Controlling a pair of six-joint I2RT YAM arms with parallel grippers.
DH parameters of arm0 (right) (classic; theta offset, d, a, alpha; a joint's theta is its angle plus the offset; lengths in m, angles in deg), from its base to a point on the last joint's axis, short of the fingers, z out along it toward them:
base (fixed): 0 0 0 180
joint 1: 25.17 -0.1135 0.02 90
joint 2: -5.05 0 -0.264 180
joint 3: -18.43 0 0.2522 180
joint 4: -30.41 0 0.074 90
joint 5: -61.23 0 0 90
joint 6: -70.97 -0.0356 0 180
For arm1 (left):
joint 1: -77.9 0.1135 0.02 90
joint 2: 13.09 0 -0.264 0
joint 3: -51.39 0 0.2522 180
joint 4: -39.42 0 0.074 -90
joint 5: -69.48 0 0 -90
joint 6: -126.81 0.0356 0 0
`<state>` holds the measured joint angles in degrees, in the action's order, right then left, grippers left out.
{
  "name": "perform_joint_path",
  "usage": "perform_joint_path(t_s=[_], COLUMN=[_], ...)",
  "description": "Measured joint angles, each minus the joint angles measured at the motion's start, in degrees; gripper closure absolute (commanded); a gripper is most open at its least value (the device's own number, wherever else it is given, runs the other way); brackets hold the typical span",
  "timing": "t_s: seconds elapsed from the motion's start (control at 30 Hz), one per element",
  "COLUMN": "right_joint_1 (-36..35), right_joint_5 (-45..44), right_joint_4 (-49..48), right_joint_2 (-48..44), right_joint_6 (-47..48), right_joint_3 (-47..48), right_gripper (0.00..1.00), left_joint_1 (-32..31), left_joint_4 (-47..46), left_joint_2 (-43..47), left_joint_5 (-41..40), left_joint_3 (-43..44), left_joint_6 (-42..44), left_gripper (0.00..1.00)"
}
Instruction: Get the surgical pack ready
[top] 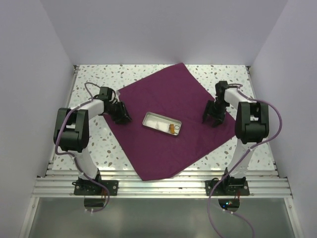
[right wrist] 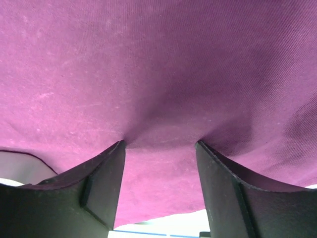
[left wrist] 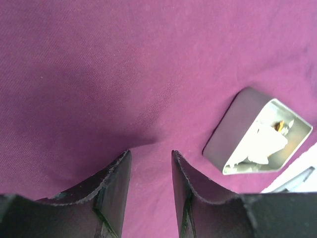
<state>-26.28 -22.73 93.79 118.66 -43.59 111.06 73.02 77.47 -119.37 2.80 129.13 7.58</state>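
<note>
The plum-purple cloth (top: 171,106) lies flat as a large diamond-turned sheet on the speckled table. A small shiny metal tray (top: 162,124) sits at its middle with white gauze and a small orange piece inside; it also shows in the left wrist view (left wrist: 257,139). My left gripper (top: 123,118) is partly shut, fingertips down on the cloth (left wrist: 124,74) near its left corner. My right gripper (top: 212,119) is open, tips pressing the cloth (right wrist: 158,64) near its right corner. A ring-handled metal instrument can be made out in the tray.
White walls close in the table at the back and both sides. Bare speckled tabletop (top: 99,148) shows around the cloth's corners. An aluminium rail (top: 158,186) runs along the near edge by the arm bases.
</note>
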Motion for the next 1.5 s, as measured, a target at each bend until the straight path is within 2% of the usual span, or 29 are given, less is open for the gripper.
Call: perform_joint_path(t_s=[0.07,0.3,0.5,0.67,0.8,0.97,1.1,1.13,1.33,1.43,1.5], right_joint_1=[0.20,-1.01,-9.73,-16.48,-17.86,-18.32,-19.52,-19.71,-20.52,-20.50,-20.52], right_joint_5=[0.15,1.44,6.78,10.36,10.51,10.58,11.61,11.78,13.25,13.25,13.18], right_joint_4=[0.48,3.93,5.84,6.21,6.36,6.05,5.31,4.96,3.08,2.69,2.67], right_joint_2=[0.22,4.15,1.86,-0.37,-0.74,-0.72,-0.37,-0.17,2.75,4.17,5.18], right_joint_6=[0.70,2.99,2.89,1.16,-0.17,-1.36,-2.27,-2.60,-4.20,-4.59,-4.59], right_joint_3=[0.59,11.02,13.29,10.73,8.83,6.93,6.67,6.67,6.67,6.93,7.82], right_gripper=[0.35,0.22,0.16,0.16,0.19,0.25,0.37,0.43,0.50,0.55,0.61], left_joint_1=[0.00,-0.02,-1.36,-6.12,-9.16,-9.92,-10.03,-10.12,-10.45,-10.67,-10.71], left_joint_4=[0.09,1.84,3.13,3.21,3.21,3.65,3.72,3.69,3.61,3.58,3.61], left_joint_2=[1.42,4.20,4.66,3.82,1.51,-1.49,-3.28,-3.50,-4.35,-5.29,-5.86], left_joint_5=[1.31,3.15,4.98,5.55,5.95,5.99,6.10,6.14,7.45,8.09,8.46], left_joint_3=[-2.12,-3.72,1.25,4.37,5.40,5.81,6.67,6.88,7.76,8.24,8.57], left_joint_6=[-0.20,-0.11,-0.17,-0.24,-0.46,-1.25,-1.64,-1.66,-1.66,-1.70,-1.70], left_gripper=[0.57,0.39,0.36,0.37,0.38,0.42,0.44,0.45,0.53,0.60,0.62])
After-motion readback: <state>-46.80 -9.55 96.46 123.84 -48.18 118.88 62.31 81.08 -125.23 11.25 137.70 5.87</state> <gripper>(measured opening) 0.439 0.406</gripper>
